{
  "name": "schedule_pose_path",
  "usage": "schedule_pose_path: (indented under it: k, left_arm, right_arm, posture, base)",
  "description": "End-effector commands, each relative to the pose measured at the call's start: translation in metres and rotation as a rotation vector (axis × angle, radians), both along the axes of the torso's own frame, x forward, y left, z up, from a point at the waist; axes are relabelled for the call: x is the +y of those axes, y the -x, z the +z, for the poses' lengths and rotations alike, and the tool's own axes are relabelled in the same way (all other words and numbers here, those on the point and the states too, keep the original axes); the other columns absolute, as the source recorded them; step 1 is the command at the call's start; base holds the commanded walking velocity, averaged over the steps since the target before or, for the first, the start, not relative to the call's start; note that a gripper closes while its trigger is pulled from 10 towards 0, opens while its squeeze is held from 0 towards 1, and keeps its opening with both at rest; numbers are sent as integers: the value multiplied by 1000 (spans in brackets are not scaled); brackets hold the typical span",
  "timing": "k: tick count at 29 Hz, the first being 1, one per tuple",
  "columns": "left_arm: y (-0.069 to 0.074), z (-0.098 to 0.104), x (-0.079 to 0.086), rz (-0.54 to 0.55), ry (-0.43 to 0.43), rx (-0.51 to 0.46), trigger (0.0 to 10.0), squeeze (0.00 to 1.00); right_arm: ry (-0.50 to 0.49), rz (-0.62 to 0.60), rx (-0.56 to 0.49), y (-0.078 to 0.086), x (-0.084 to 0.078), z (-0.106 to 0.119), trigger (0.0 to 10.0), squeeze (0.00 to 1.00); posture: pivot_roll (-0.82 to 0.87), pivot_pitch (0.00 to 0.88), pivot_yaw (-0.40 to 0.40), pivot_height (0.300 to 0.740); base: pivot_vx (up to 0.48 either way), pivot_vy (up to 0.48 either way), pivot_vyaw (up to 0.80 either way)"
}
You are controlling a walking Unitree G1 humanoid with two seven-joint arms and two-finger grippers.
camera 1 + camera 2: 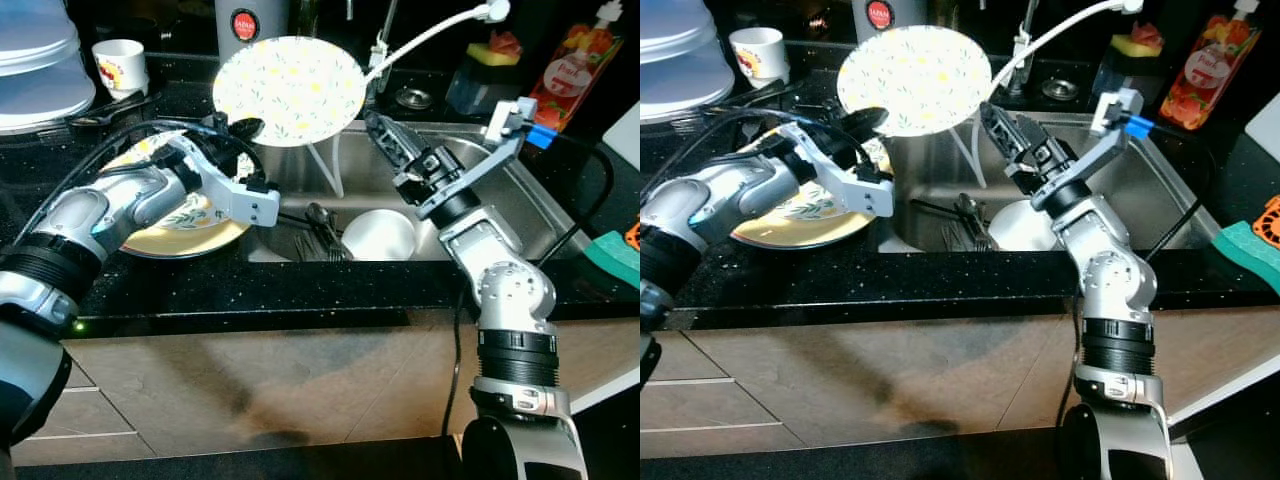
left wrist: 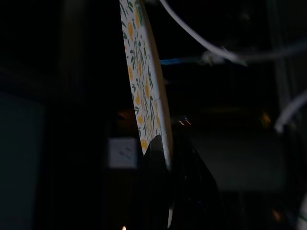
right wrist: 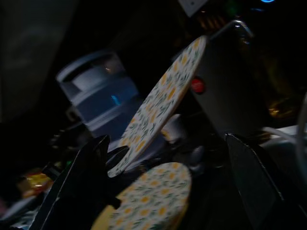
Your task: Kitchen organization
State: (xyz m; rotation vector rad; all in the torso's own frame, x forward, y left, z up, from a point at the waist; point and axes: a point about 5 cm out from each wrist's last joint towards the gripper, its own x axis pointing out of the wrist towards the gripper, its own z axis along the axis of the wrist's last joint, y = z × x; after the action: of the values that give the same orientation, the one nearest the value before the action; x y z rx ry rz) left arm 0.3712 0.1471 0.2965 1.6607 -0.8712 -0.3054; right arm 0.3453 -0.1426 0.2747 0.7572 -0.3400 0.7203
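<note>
The left hand is clamped on the lower rim of a flowered plate, its black fingers pinching the edge from both faces, as the left wrist view shows edge-on. The plate stands nearly upright, lifted off the bench, its patterned face turned toward the camera, above the sink's left rear corner. Behind its top edge stands a dark canister with a red label.

Below the left forearm, a second plate with the same yellow-flower pattern lies flat on the black bench, just left of the sink. Farther left of the sink, at the back, sit a white cup with a printed design and a stack of pale, translucent containers.

The right hand hangs over the middle of the sink, just to the right of the lifted plate, its fingers spread wide and holding nothing; the right wrist view looks between them at both plates. Inside the sink lie a white bowl turned over and some dark cutlery, with a loop of white hose hanging into the sink's left side. A white faucet spout arcs above the sink's rear edge.

Behind the sink's right corner stand a red pump bottle and a dark holder with a yellow sponge; a green sponge lies on the bench to the right of the sink.
</note>
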Motion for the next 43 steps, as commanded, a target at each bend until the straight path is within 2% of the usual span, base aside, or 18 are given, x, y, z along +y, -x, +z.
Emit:
schedule_pose_path:
  k: [1,6,17,20,21,22,23,24,33,34,36,37,41,42,43]
  left_arm:
    - [3,1,-12,-63,23,-15,10000,0]
    - [9,-10,-27,-139,5,18,10000,0]
    - [16,-17,-42,-217,9,31,10000,0]
    - [19,-19,-45,-240,6,36,10000,0]
    - [19,-20,-45,-246,4,37,10000,0]
    - [20,-20,-46,-253,0,36,10000,0]
    - [21,-21,-47,-259,-4,36,10000,0]
    - [21,-22,-47,-263,-6,37,10000,0]
    - [22,-32,-45,-257,-53,53,10000,0]
    - [21,-33,-44,-254,-48,66,10000,55]
    - [21,-33,-44,-254,-48,66,10000,55]
    - [22,-34,-44,-256,-38,91,10000,1000]
    - [24,-35,-42,-257,-24,99,10000,984]
    - [25,-35,-39,-259,-21,92,10000,0]
    - [26,-35,-37,-261,-20,86,10000,0]
  right_arm:
    - [-50,26,3,2,-1,7,10000,0]
    - [-95,57,20,2,0,10,10000,0]
    - [-120,69,31,4,-3,12,10000,0]
    - [-126,40,75,-1,-6,9,9843,0]
    - [-129,29,91,-3,-7,7,3490,0]
    - [-131,22,104,-5,-8,6,3020,0]
    - [-133,16,114,-6,-9,5,3020,0]
    - [-133,12,121,-7,-10,5,0,0]
    - [-167,-34,102,-9,-15,9,0,0]
    - [-168,-41,102,-9,-16,9,0,0]
    - [-168,-41,102,-9,-16,9,0,0]
    - [-168,-51,107,-10,-18,9,0,0]
    - [-166,-82,120,-12,-20,7,0,0]
    - [-167,-99,128,-15,-21,7,0,0]
    - [-167,-115,138,-16,-23,6,0,0]
  posture:
    - [101,0,-66,740]
    - [101,0,-67,740]
    - [101,0,-67,740]
    - [101,0,-67,740]
    - [101,0,-67,740]
    - [101,0,-67,740]
    - [101,0,-67,740]
    - [101,0,-67,740]
    - [104,0,-66,740]
    - [102,0,-67,740]
    - [102,0,-67,740]
    - [102,0,-67,740]
    - [104,0,-71,740]
    - [104,0,-71,740]
    - [104,0,-71,740]
  base:
    - [0,0,0]
    - [0,0,0]
    - [0,0,0]
    - [0,0,0]
    - [0,0,0]
    - [0,0,0]
    - [0,0,0]
    - [0,0,0]
    - [0,0,0]
    - [0,0,0]
    - [0,0,0]
    - [0,0,0]
    - [0,0,0]
    - [0,0,0]
    - [0,0,0]
